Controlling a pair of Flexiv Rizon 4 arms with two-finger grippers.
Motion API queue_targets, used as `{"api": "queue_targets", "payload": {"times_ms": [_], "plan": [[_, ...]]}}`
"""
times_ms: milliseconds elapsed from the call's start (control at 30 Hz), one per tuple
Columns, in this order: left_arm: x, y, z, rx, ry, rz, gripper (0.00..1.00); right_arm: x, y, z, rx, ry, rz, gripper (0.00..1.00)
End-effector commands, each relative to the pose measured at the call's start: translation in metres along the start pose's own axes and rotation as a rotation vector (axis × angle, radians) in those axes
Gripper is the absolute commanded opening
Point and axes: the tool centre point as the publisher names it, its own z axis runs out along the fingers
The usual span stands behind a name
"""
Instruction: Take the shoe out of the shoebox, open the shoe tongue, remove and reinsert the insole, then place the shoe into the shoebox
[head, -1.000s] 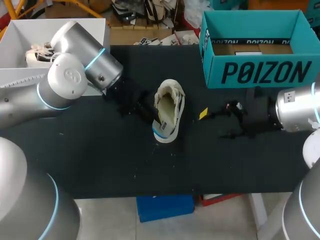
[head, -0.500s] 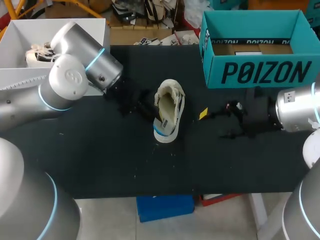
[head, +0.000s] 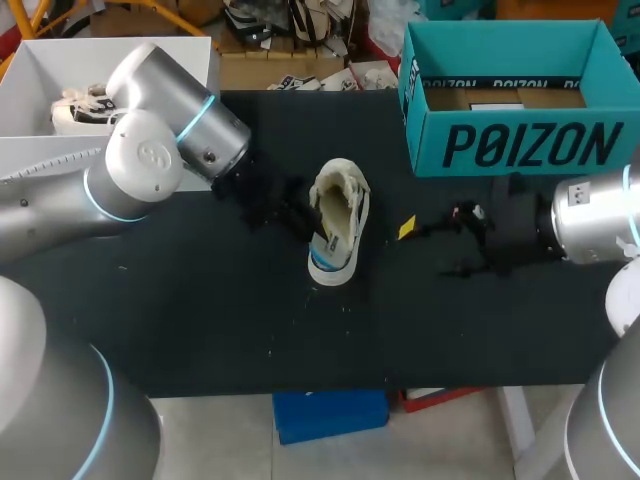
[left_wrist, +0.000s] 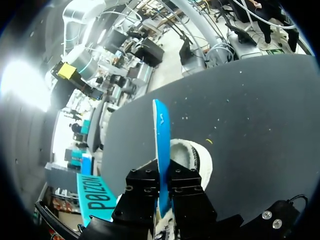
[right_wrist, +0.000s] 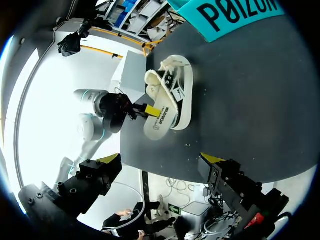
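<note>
A white shoe (head: 345, 205) lies on the black table (head: 200, 310) at the middle, its opening facing up. Its insole (head: 325, 260), cream on top and blue underneath, sticks out at the heel end. My left gripper (head: 306, 226) is at the shoe's left side, shut on that insole. In the left wrist view the blue insole (left_wrist: 161, 145) stands on edge between the gripper (left_wrist: 164, 176) and runs ahead of it, the shoe (left_wrist: 197, 159) beside it. My right gripper (head: 432, 243) hangs open to the shoe's right, apart from it. The right wrist view shows shoe (right_wrist: 180, 87) and insole (right_wrist: 159, 119) ahead of the open gripper (right_wrist: 161, 160).
The teal shoebox (head: 520, 145) stands open at the back right, close behind my right arm. A white box (head: 30, 70) holding another shoe (head: 82, 108) sits at the back left, behind my left arm.
My left arm has shifted slightly to the right, nudging the insole and the shoe's heel end with it. The right arm has not moved.
</note>
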Motion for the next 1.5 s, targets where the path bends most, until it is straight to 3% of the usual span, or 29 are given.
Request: {"api": "queue_targets", "payload": {"times_ms": [33,900,1300,1333,1367,1400,1500], "plan": [[0.000,0.008,0.004,-0.006,-0.002,-0.002,0.00,0.000,0.000,0.000,0.001,-0.002,0.000,1.00],[-0.004,0.046,0.003,-0.048,0.005,-0.024,0.00,0.000,0.000,0.000,0.001,-0.002,0.000,1.00],[-0.005,0.042,0.002,-0.050,0.014,-0.029,0.00,0.000,0.000,0.000,0.001,-0.002,0.000,1.00],[-0.004,0.039,0.001,-0.047,0.015,-0.029,0.09,0.000,0.000,0.000,0.001,-0.002,0.000,1.00],[-0.004,0.037,0.000,-0.045,0.016,-0.029,0.36,0.000,0.000,0.000,0.001,-0.002,0.000,1.00],[-0.004,0.034,-0.001,-0.040,0.014,-0.027,0.48,0.000,0.000,0.000,0.001,-0.002,0.000,1.00],[-0.004,0.023,-0.006,-0.025,0.006,-0.022,0.63,0.000,0.000,0.000,0.001,-0.002,0.000,1.00]]}}
